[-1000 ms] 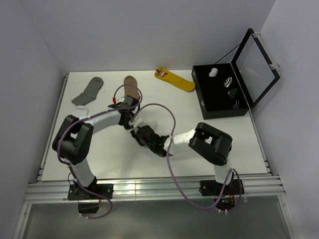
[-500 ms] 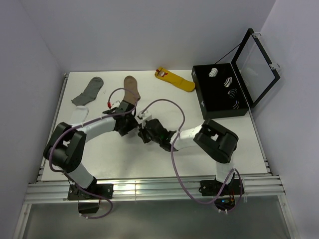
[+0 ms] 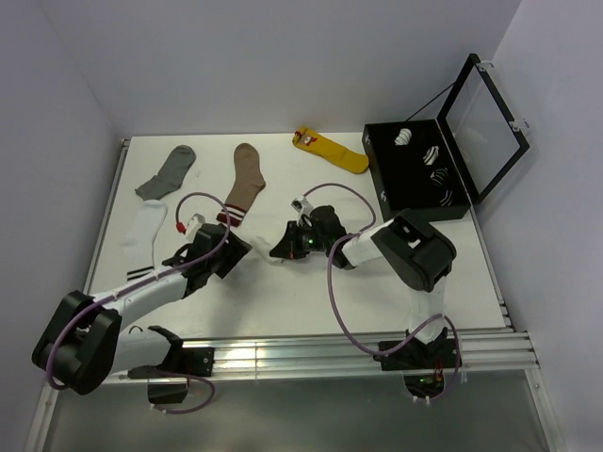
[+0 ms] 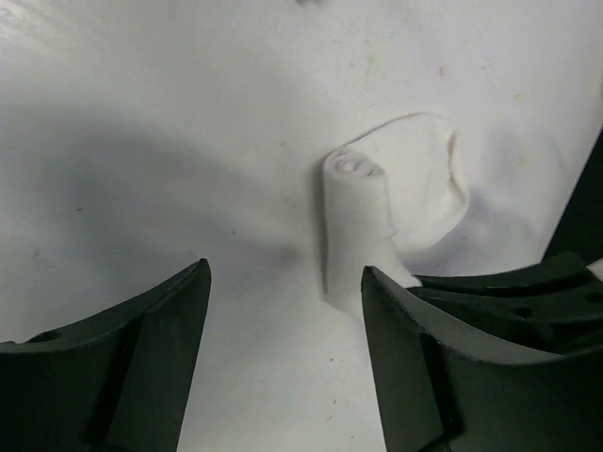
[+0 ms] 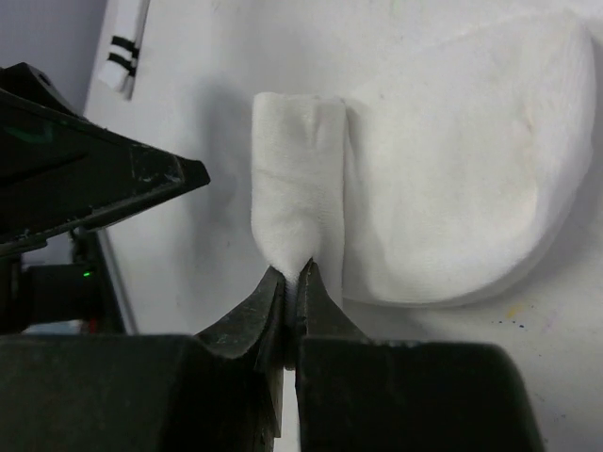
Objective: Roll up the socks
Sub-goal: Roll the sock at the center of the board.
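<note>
Right gripper pinching the half-rolled plain white sock at mid-table

The right gripper's fingers are clenching the end of the sock's tight roll, with the unrolled part lying flat at the roll's 3 o'clock in the right wrist view. The left gripper is hanging released and grasping nothing, at the roll's 9 o'clock in the top view. The striped white sock is lying flat toward the table's 9 o'clock edge.

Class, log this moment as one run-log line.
plain white sock: partly rolled | right tool: shut on its roll | left tool: open beside roll | striped white sock: flat
</note>
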